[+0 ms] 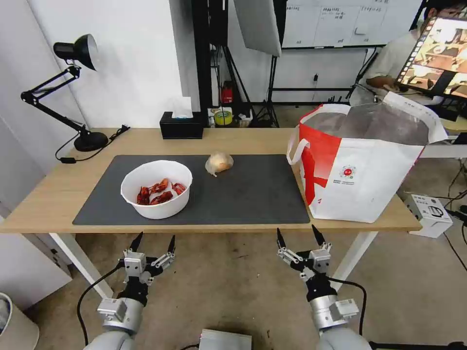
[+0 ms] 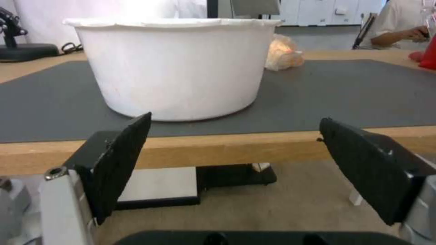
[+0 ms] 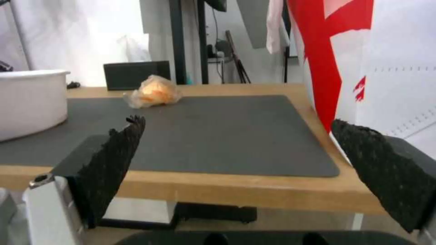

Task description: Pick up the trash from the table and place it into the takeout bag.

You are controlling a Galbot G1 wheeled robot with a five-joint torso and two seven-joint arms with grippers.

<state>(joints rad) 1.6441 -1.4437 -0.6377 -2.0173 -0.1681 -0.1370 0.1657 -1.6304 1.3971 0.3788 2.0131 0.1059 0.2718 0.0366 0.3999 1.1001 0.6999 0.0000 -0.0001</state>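
A white bowl (image 1: pixel 156 188) holding red crayfish shells (image 1: pixel 159 191) is seen on the left part of the dark mat (image 1: pixel 253 194) that covers the wooden table (image 1: pixel 53 194). A tan lump wrapped in film (image 1: pixel 219 163) lies on the mat's far side, near the middle, well apart from the bowl. The takeout bag (image 1: pixel 362 165) stands upright and open at the table's right end, its foil lining exposed. Both grippers are held in front of the table's near edge, touching nothing. The left gripper (image 1: pixel 152 242) is spread wide and empty, directly in front of the bowl; in the left wrist view the bowl (image 2: pixel 175 64) is framed just beyond and above its fingers (image 2: pixel 120 160), with the table edge between them. The right gripper (image 1: pixel 297 234) is likewise spread wide and empty, in front of the mat's right part; in the right wrist view the lump (image 3: pixel 154 91) is seen far beyond its fingers (image 3: pixel 109 170), and the bag (image 3: pixel 377 64) rises just past the other finger. A black tissue box (image 1: pixel 182 125) and a desk lamp (image 1: pixel 73 92) are set along the far edge.
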